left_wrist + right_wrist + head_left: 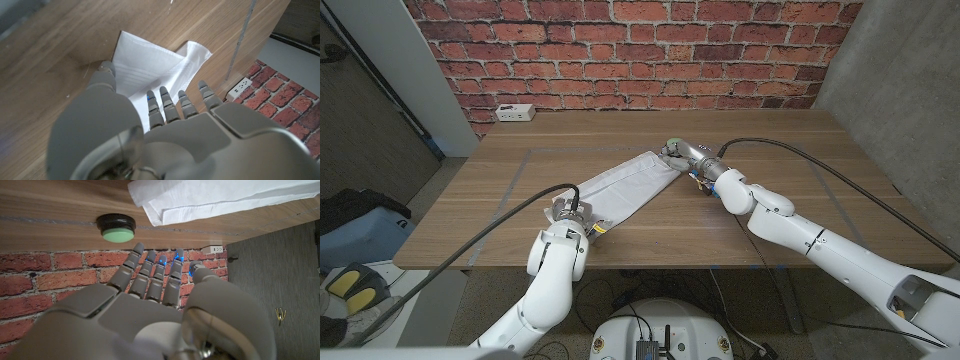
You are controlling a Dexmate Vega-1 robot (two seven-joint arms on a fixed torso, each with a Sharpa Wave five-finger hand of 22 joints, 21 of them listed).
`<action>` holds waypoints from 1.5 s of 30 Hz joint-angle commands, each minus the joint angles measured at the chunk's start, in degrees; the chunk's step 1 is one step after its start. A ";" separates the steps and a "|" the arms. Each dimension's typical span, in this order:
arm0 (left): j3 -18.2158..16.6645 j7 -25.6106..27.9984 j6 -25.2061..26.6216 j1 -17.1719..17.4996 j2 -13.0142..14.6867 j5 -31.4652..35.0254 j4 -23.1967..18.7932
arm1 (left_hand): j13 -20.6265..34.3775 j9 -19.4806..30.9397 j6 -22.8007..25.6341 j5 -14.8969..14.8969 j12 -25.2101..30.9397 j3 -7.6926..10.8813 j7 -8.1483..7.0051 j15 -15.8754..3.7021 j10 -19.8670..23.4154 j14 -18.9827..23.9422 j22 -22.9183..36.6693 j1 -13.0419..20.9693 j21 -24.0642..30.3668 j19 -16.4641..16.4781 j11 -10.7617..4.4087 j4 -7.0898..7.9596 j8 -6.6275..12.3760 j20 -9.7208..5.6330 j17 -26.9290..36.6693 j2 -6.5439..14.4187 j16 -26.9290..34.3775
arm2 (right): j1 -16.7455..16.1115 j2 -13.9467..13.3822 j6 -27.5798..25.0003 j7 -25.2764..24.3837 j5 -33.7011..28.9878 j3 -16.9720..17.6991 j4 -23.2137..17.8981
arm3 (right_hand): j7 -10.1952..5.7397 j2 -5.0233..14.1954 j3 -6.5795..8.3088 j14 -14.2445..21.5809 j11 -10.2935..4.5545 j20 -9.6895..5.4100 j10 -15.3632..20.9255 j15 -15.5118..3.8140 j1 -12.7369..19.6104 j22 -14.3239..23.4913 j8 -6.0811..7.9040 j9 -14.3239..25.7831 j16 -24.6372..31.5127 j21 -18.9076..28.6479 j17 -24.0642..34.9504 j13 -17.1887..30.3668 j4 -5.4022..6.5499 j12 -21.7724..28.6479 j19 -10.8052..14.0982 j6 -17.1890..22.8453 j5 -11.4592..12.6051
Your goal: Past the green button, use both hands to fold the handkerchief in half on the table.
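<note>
Between the two robot hands the handkerchief (625, 185) lies doubled on the bench (800, 150). Left robot hand (570, 212) and right robot hand (688, 155) look spread, empty. Button (116, 227) sits beyond the right fingers. Folding seems done; next, grip the cloth with the left hand.

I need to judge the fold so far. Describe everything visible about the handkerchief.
The handkerchief is white, thin cloth, already doubled into a long band with layered edges showing. It lies flat on the wooden table, running diagonally from the left hand to the right hand. Its far end lies beside the green button. Neither hand grips it.
</note>
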 commanded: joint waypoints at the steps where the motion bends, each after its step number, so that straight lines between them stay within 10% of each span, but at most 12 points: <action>1: -1.19 -1.05 -1.60 0.79 -3.73 2.86 2.22 | 0.17 0.11 0.88 0.18 0.91 1.60 -0.10 -0.32 1.80 1.82 0.33 2.53 0.60 0.97 -0.03 -0.29 0.57 -0.01 0.19 2.49 0.75 | -0.29 -0.12 0.44 -0.13 -0.32 0.47 -0.30 | 0.07 0.08 0.34 0.54 -0.08 0.19 0.45 -2.06 -0.36 0.12 0.29 0.10 0.32 0.21 0.01 0.07 -0.22 0.31 0.36 0.52 0.04; 9: -3.14 0.14 -0.88 0.07 -4.77 -3.77 4.63 | -0.34 0.03 3.36 -1.56 3.46 4.62 -1.32 -2.11 9.75 6.89 0.46 7.44 1.35 2.61 0.14 -0.59 1.13 -0.33 -0.13 8.57 1.33 | -0.18 0.06 0.09 -0.15 -0.79 0.44 -0.35 | 0.06 0.07 0.44 0.50 -0.20 0.16 0.46 -2.06 -0.43 0.12 0.28 0.10 0.30 0.22 -0.01 0.07 -0.31 0.30 0.36 0.57 0.03; 14: -3.10 -0.54 0.57 -1.53 -4.72 -7.48 8.23 | -0.94 0.05 6.67 -3.36 5.29 5.38 1.47 -2.97 19.01 10.17 0.56 8.13 1.88 3.62 -0.79 -0.40 1.88 -1.37 -0.31 10.40 1.26 | -0.37 -0.03 -0.30 -0.41 -1.10 0.60 -0.76 | 0.05 0.04 0.49 0.58 -0.37 0.16 0.46 -2.08 -0.47 0.12 0.26 0.10 0.32 0.22 -0.02 0.07 -0.38 0.28 0.36 0.59 0.02; 22: -0.20 8.92 5.11 -1.55 -2.29 -6.80 12.02 | -0.21 0.51 33.79 -7.25 10.44 9.91 4.21 -9.85 44.82 22.28 0.39 14.17 4.31 9.68 -3.48 -1.63 8.26 -4.87 -0.23 13.22 1.19 | 0.44 0.21 0.12 0.41 -1.27 0.22 -0.28 | 0.11 0.02 0.61 0.68 -0.16 0.21 0.80 -2.01 -0.55 0.11 0.43 0.10 0.32 0.22 -0.06 0.06 -0.43 0.39 0.37 1.09 0.02; 35: 1.71 28.97 8.62 0.65 2.65 -7.21 12.19 | 1.54 1.02 38.80 -7.28 10.06 11.37 2.19 -12.65 45.57 26.89 0.67 16.66 5.95 12.81 -3.95 -1.13 10.26 -6.26 0.22 14.13 1.93 | 3.11 0.89 3.50 4.83 -1.13 -1.86 1.72 | -1.20 0.66 2.33 -0.39 -3.25 -0.09 1.46 -2.92 2.29 0.11 0.39 0.05 0.08 0.02 -0.21 0.00 -3.55 0.27 -0.22 2.42 0.26; 45: 2.40 31.46 8.33 0.63 4.77 -6.38 12.01 | 2.02 1.03 39.87 -7.31 9.92 10.80 0.33 -13.04 45.98 27.57 0.78 17.31 6.31 13.22 -4.06 -1.25 10.71 -6.78 0.43 13.50 2.07 | 6.33 1.59 4.17 8.96 -4.93 -4.81 2.82 | -3.95 0.88 3.71 -5.57 -5.71 -0.99 -2.86 -3.61 3.41 0.20 -0.76 0.18 -0.46 -0.61 1.18 0.08 -3.28 -0.68 -3.29 -1.29 0.23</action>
